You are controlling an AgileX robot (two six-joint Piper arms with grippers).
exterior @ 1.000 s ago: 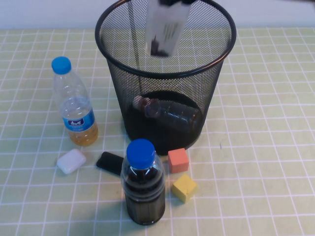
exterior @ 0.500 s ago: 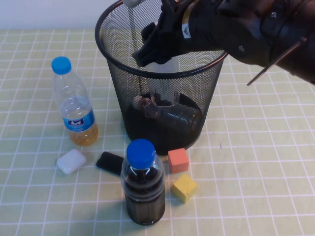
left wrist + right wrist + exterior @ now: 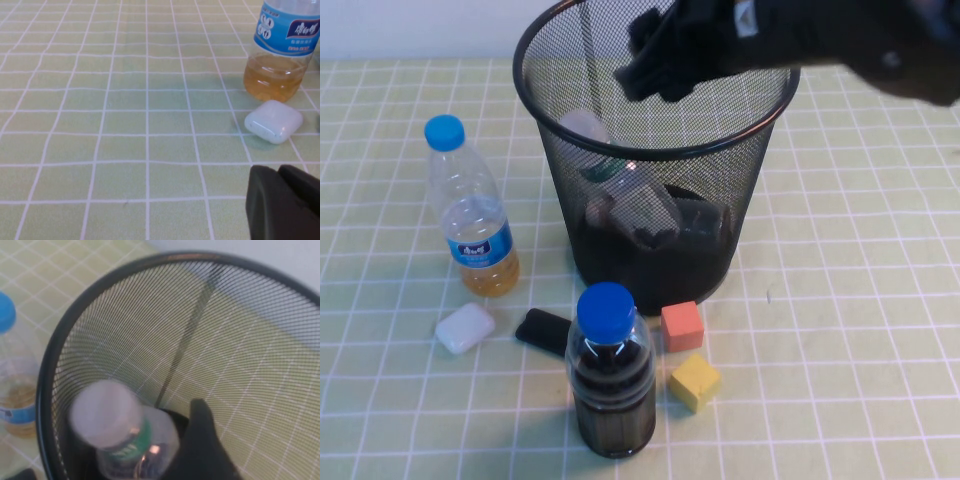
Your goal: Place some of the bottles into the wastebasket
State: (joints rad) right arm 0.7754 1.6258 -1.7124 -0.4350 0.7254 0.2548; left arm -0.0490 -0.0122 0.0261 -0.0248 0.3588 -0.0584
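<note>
My left gripper (image 3: 282, 200) sits low over the table, fingers pressed together on nothing, the white case (image 3: 273, 121) just ahead. My right gripper (image 3: 655, 60) hangs above the wastebasket (image 3: 760, 120); its spread I cannot tell. Below it, the tall bottle (image 3: 620, 180) leans inside, over the smaller bottle (image 3: 705, 222).

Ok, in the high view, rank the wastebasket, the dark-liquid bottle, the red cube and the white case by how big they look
1. Wastebasket, largest.
2. Dark-liquid bottle; it sits nearer the camera, which inflates it.
3. Red cube and white case look about alike, so no ranking there.
</note>
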